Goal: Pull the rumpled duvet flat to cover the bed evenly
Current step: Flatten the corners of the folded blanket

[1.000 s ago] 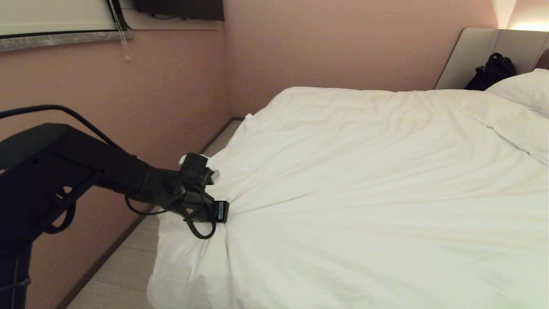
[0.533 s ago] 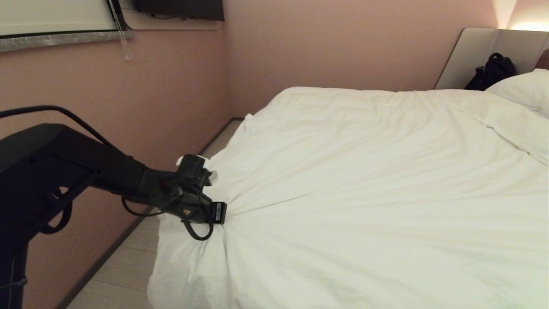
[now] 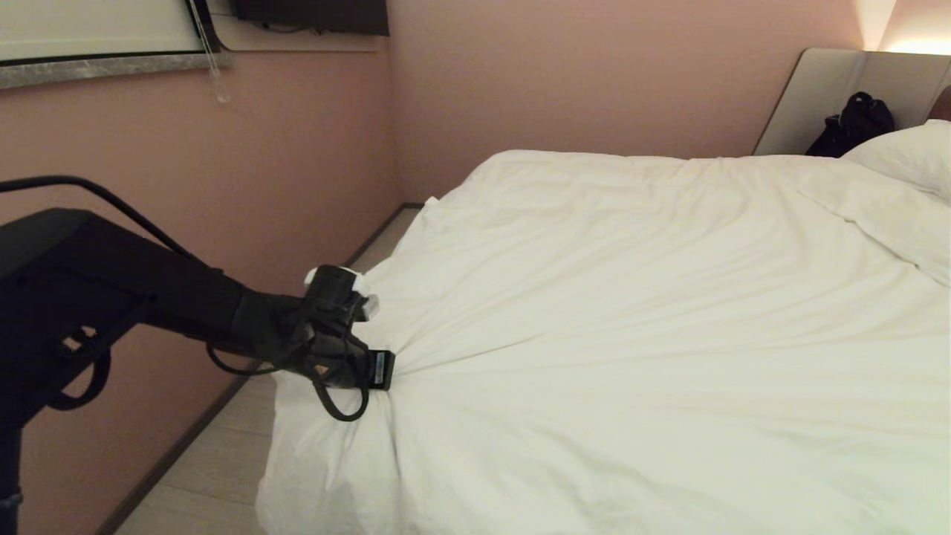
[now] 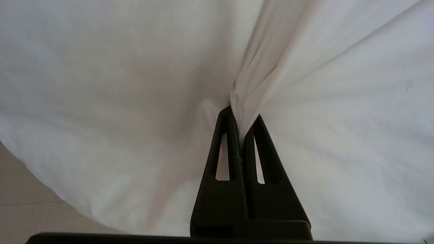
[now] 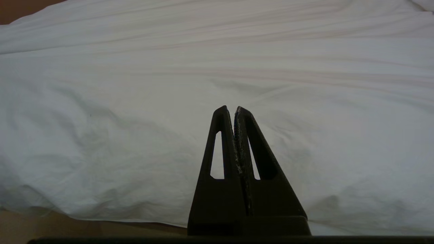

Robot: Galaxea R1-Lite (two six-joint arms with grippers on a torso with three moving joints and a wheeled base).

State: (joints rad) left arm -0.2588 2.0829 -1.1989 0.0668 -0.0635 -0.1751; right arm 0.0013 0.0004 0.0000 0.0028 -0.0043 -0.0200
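Left gripper [image 3: 386, 368] at near-left edge of the bed [image 3: 349, 490], claw pinching a fold of the duvet [image 3: 631, 312]; creases fan out from the pinch toward far right. Duvet covers most of the mattress, hanging over the near-left side toward the floor [image 3: 200, 468]. Pillow [image 3: 903, 156] far right by the headboard [image 3: 817, 96]. Right gripper [image 5: 234, 110] pressed together on nothing, hovering over the duvet's near part. Risk, imo: thin pinch could slip under tension, or pulling too far left drags the cover lopsided off the right side.
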